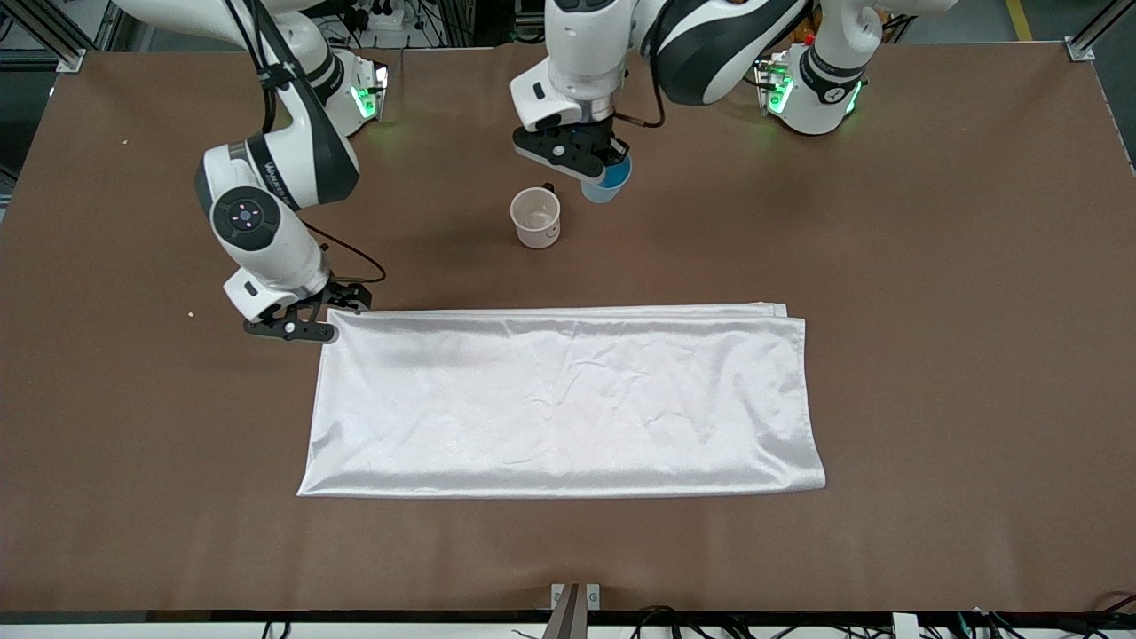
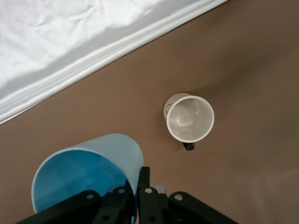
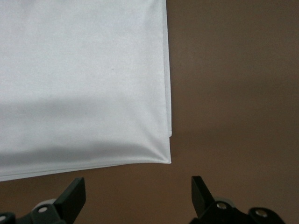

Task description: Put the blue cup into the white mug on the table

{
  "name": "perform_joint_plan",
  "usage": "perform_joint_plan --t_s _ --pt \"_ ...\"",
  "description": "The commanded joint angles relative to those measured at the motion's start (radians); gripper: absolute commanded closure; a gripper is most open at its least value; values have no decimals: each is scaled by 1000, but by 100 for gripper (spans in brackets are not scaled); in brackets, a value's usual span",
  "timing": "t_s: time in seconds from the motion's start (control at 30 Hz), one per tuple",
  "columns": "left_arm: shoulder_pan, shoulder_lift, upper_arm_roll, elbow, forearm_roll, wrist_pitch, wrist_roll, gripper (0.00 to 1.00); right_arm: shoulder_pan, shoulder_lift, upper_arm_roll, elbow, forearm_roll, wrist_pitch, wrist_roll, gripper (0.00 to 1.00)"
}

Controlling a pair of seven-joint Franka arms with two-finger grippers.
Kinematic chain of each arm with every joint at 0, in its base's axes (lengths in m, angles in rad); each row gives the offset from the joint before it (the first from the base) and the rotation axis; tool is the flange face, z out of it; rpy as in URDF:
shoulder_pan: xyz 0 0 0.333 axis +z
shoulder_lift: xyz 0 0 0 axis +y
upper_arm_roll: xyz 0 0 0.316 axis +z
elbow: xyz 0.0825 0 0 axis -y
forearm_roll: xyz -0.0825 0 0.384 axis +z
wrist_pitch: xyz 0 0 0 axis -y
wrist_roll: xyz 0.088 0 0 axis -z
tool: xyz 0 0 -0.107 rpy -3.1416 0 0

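My left gripper (image 1: 612, 167) is shut on the wall of the blue cup (image 1: 607, 186), one finger inside and one outside. It holds the cup tilted above the table (image 1: 887, 222), just beside the white mug (image 1: 536, 217) on the left arm's side. In the left wrist view the blue cup (image 2: 84, 177) sits at my left gripper (image 2: 138, 183). The white mug (image 2: 190, 119) stands upright and empty with its black handle showing. My right gripper (image 1: 339, 315) is open and empty, well above the table at a corner of the cloth, and also shows in the right wrist view (image 3: 138, 191).
A white satin cloth (image 1: 568, 399) lies flat across the middle of the table, nearer the front camera than the mug. It also shows in the left wrist view (image 2: 56, 42) and the right wrist view (image 3: 79, 79).
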Motion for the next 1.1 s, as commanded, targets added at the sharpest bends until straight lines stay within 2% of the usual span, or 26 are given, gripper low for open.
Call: perform_joint_plan --t_s 0.0,0.2,0.37,0.53,0.83,1.07 --pt "-19 114 -59 44 116 37 -63 100 -74 -23 17 7 -6 -21 -98 0" --pt "-58 197 -76 77 224 49 -152 100 -145 -31 19 9 -2 -33 -196 0" --pt "-87 249 -98 88 284 72 -222 100 -150 -32 16 21 44 -53 -201 0" --pt "-118 279 -98 91 325 72 -261 100 -165 -51 19 24 54 -70 -212 0" --pt "-167 358 -95 140 402 75 -322 100 -165 -116 17 23 109 -104 -232 0" --pt "-193 389 -92 146 445 75 -339 100 -185 -218 16 18 158 -177 -314 0"
